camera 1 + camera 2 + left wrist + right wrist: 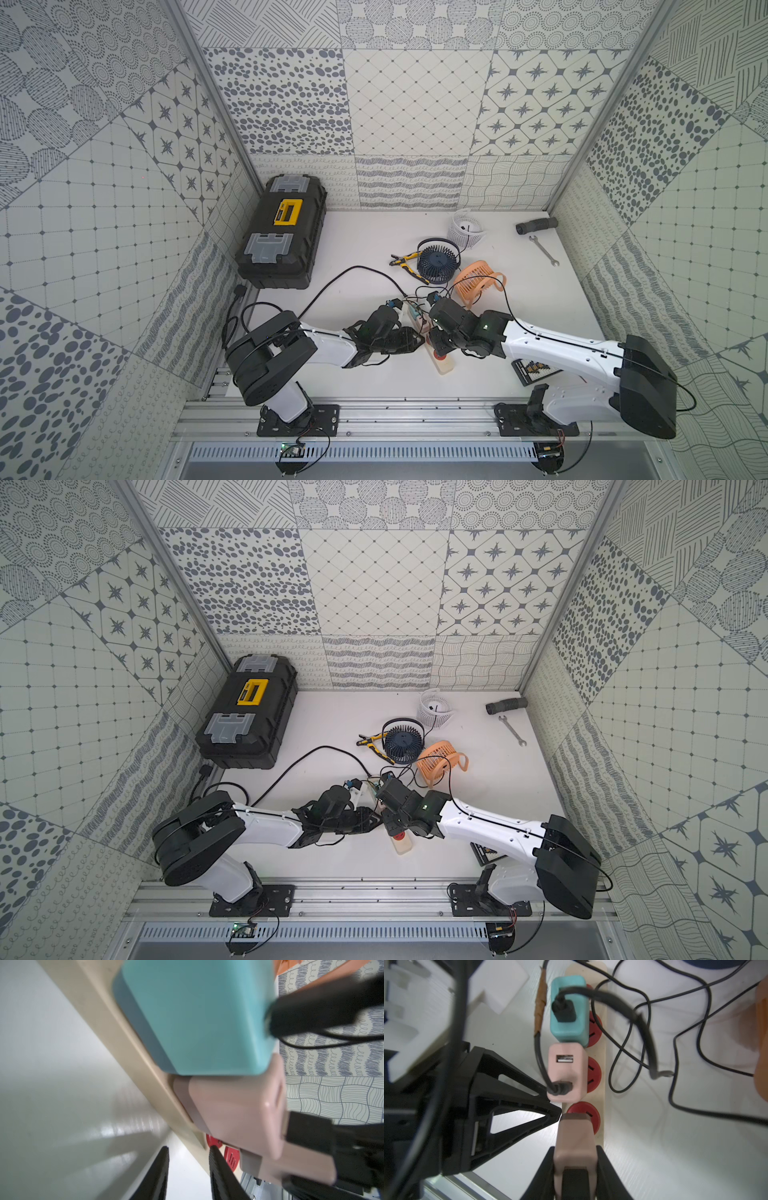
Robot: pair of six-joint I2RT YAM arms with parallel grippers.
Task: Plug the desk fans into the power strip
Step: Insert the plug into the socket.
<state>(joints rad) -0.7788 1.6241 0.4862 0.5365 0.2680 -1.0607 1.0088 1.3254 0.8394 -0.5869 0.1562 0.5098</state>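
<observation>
The cream power strip (604,1049) (444,366) (402,846) lies between my two arms. A teal adapter (569,1012) (197,1018) and a pink adapter (566,1072) (234,1109) sit in its red sockets. My right gripper (575,1153) (435,347) is shut on a tan adapter (575,1136) with a black cable. The adapter's front end is over a free red socket (584,1110) and its prongs are hidden. My left gripper (189,1148) (556,1113) (420,338) is open, its tips against the strip's side edge (124,1047). Orange (478,282), navy (438,262) and white (465,228) desk fans stand behind.
Loose black fan cables (675,1053) loop over the table beside the strip. A black and yellow toolbox (282,232) is at the back left. Pliers (405,262), a wrench (542,249) and a black tube (536,224) lie further back. A dark card (532,370) lies under my right arm.
</observation>
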